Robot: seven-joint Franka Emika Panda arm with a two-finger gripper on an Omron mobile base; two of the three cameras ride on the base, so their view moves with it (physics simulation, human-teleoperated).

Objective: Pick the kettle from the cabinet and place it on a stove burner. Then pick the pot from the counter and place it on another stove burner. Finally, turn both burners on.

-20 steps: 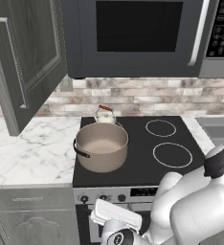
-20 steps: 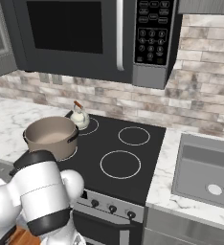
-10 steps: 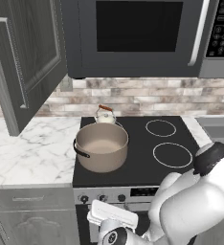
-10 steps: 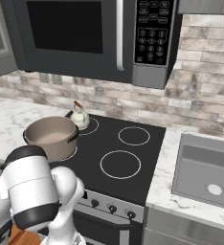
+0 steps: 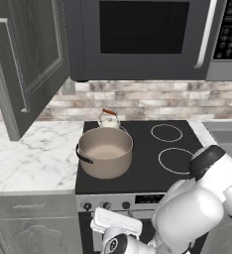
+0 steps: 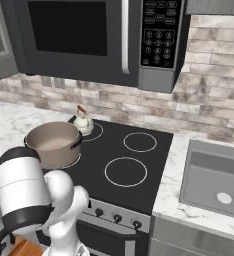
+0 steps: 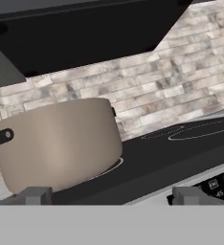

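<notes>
Kettle (image 5: 109,120) and pot (image 5: 105,152) both sit on the black cooktop (image 5: 152,171). In the left base view the small cream kettle stands on the back-left burner, at about 12 o'clock from the pot and just behind its rim. The wide taupe pot covers the front-left burner (image 6: 75,159), whose white ring peeks out beside its base in the right base view. The two right-hand burners, back (image 5: 166,132) and front (image 5: 176,160), lie bare at about 3 o'clock from the pot.

In the hand view the gripper (image 7: 112,196) looks low across the stove edge, its two tips set far apart with nothing between them. The pot fills the 10 o'clock side of that view, one black loop handle (image 7: 1,137) pointing left. The stove knobs (image 6: 117,218) line the front panel under the cooktop.

The microwave (image 5: 147,39) hangs over the stove. The cabinet door (image 5: 24,59) stands swung open at 10 o'clock above the marble counter (image 5: 29,158). A steel sink (image 6: 216,180) lies at 3 o'clock of the stove in the right base view.
</notes>
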